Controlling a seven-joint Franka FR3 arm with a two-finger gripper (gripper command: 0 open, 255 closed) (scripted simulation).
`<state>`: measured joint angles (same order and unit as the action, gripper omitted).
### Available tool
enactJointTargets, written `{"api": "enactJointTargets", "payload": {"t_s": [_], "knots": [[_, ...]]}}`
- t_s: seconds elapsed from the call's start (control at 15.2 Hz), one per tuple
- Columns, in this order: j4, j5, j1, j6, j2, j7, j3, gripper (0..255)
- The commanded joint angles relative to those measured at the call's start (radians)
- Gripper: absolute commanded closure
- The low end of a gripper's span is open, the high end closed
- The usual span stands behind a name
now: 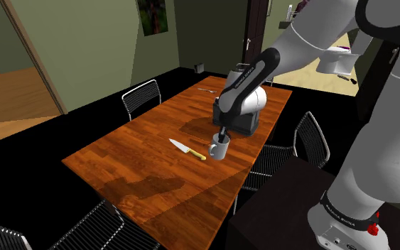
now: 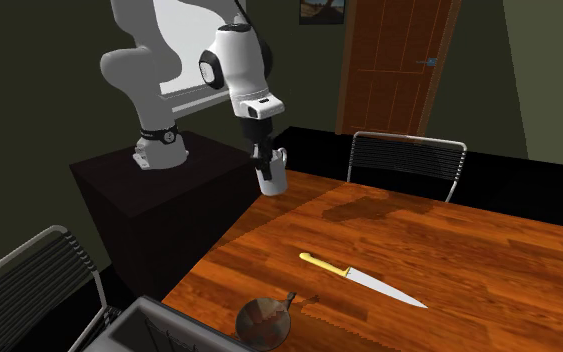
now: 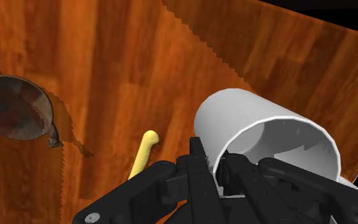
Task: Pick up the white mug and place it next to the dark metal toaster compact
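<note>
A white mug [image 1: 218, 148] hangs a little above the wooden table [image 1: 148, 177], with my gripper [image 1: 223, 134] shut on its rim. From the wrist, one finger is inside the mug [image 3: 260, 130] and the other outside, the gripper [image 3: 219, 170] clasping the wall. In the second exterior view the mug [image 2: 271, 176] hangs under the gripper [image 2: 261, 158] near the table's far corner. The dark metal toaster [image 1: 241, 125] stands just behind the mug, partly hidden by my arm. The same toaster [image 2: 154, 325] sits at the second exterior view's bottom edge.
A yellow-handled knife [image 1: 187, 148] lies on the table beside the mug. A small round pan [image 2: 264, 318] sits close to the toaster. Wire chairs [image 1: 141, 96] [image 1: 310, 139] ring the table. My dark stand [image 2: 159, 190] is near the table's corner.
</note>
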<state>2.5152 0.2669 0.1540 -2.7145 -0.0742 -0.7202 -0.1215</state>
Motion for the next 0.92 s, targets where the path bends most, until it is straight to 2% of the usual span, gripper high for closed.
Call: {"api": "enactJointTargets", "payload": {"t_s": [0.0,0.86], "knots": [[-0.001,-0.021,0.001,0.027,0.026,0.018,-0.004,255],[-0.039,-0.116,-0.008,0.209,0.177,0.101,-0.01,255]]}}
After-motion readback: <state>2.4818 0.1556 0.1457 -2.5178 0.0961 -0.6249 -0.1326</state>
